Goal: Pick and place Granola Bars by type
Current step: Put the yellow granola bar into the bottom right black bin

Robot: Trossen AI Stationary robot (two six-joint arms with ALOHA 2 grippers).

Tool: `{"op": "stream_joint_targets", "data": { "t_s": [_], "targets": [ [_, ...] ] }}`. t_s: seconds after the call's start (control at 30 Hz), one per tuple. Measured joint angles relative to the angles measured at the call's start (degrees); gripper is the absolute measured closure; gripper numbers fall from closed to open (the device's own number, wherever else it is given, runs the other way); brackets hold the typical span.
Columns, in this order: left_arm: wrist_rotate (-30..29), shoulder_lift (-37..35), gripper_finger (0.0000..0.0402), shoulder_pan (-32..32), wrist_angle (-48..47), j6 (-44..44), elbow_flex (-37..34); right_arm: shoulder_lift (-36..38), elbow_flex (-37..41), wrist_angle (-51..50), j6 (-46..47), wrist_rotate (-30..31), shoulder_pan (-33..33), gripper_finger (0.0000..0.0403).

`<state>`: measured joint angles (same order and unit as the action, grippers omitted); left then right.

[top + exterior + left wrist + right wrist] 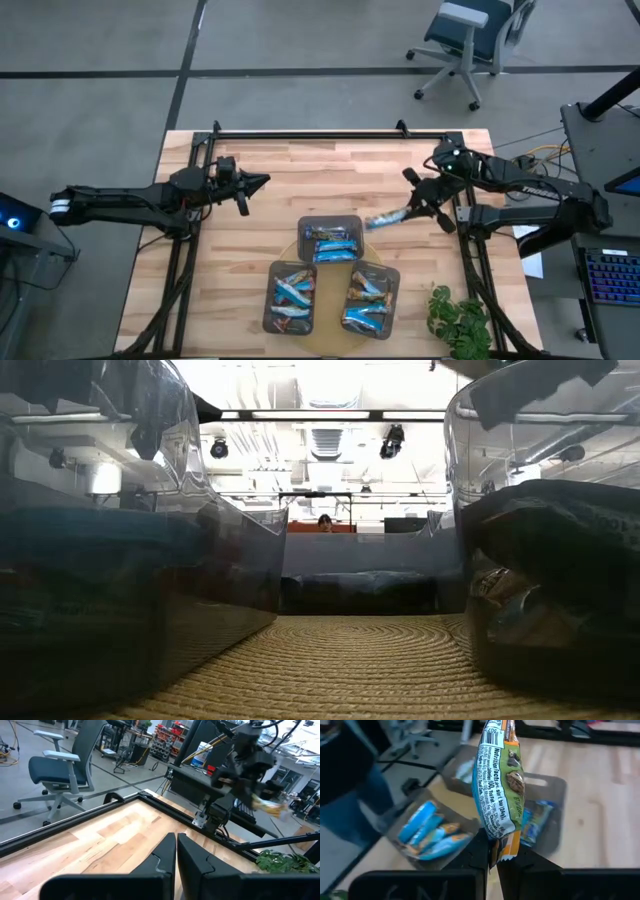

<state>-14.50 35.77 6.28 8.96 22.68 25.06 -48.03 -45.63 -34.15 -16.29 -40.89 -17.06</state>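
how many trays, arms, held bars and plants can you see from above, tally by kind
dark grey trays: 3, all holding wrapped bars
robot arms: 2, left gripper empty, right gripper holding a bar
granola bar held in the air: 1
green plant: 1
round woven mat: 1
total: 8

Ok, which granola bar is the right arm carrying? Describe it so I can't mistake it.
Find the three dark grey plastic trays at the wooden table's near middle. Just right of the farthest tray, the right pincer pinches one blue-and-orange shiny wrapped granola bar in the air; every other bar lies inside a tray.
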Motion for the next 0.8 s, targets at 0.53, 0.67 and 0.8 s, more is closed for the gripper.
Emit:
{"op": "stream_joint_targets", "data": {
  "t_s": [0.53, 0.67, 0.8],
  "targets": [
    [0.02, 0.0, 0.0402, 0.0, 0.0, 0.02, 0.0, -6.14, -1.92, 0.04, 5.37, -0.26, 22.12, 0.0386],
    [0.04, 0.0, 0.0402, 0.0, -0.01, 0.02, 0.0, -10.4, -1.94, 0.55, 5.36, -0.03, 26.86, 0.0386],
    [0.04, 0.0, 0.0402, 0.0, -0.01, 0.02, 0.0, -15.84, -3.02, 0.75, 3.89, 0.76, 30.25, 0.0386]
  ]
}}
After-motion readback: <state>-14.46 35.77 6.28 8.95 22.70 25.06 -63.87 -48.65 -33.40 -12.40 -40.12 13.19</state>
